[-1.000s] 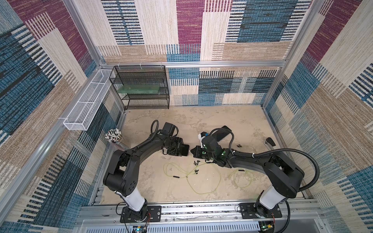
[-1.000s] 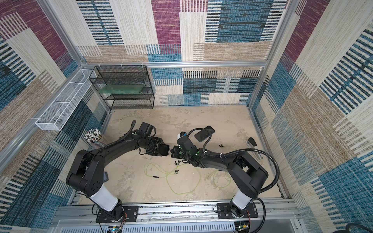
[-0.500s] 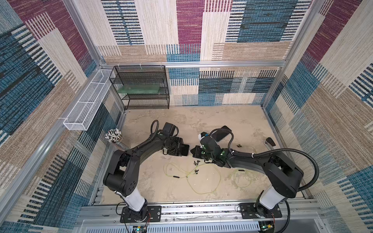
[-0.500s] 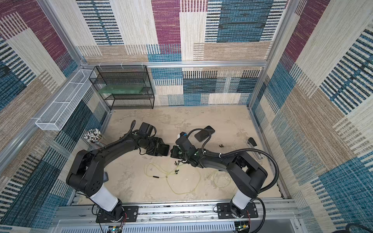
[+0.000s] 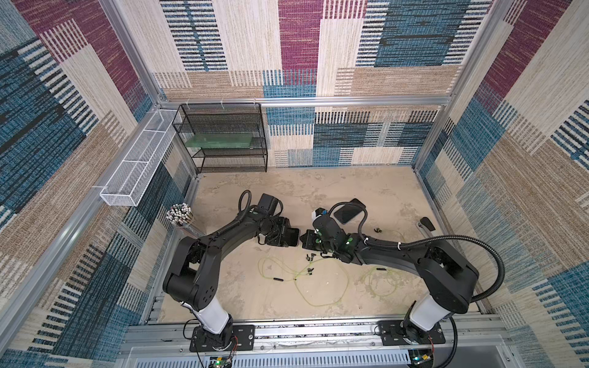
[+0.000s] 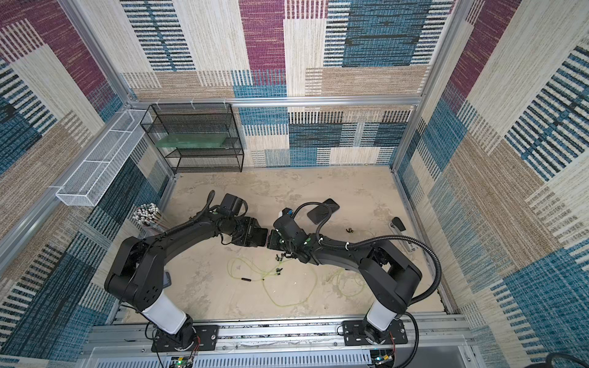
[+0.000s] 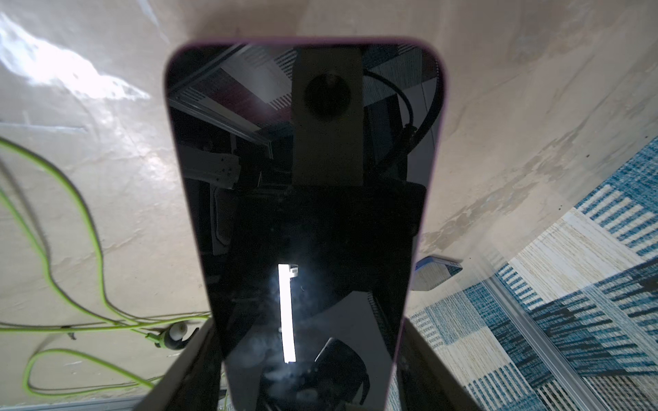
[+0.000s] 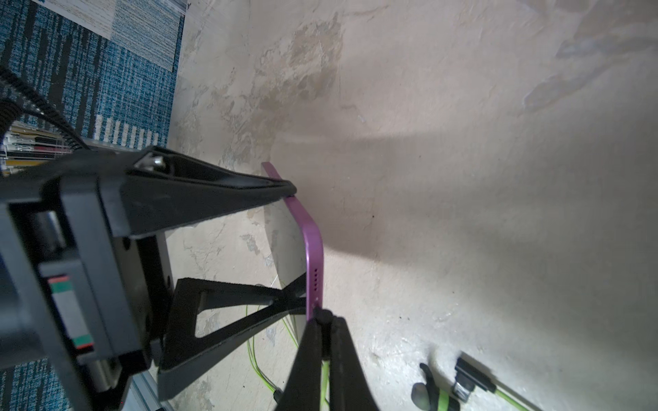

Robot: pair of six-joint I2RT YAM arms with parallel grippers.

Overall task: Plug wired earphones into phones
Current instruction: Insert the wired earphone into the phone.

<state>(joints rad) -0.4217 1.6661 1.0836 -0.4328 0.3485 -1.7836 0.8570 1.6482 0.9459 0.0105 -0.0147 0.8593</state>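
Positions match earlier ones: left pincer (image 8: 298, 242) clamps phone (image 7: 302, 178), right pincer (image 8: 322, 329) pinches plug (image 8: 323, 315) at its edge.

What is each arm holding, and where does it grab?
The left end effector grips the phone by its two long edges. The right end effector, shut, pinches a small black plug between its tips, against the phone's end.

Right end effector (image 5: 306, 239) has edged slightly toward the left end effector (image 5: 282, 235), and its wrist has shifted a touch the same way in both top views. The gap to the phone (image 5: 292, 237) looks narrower. The plug (image 8: 323, 316) pinched in the right tips now meets the phone's bottom edge. The shift is small.
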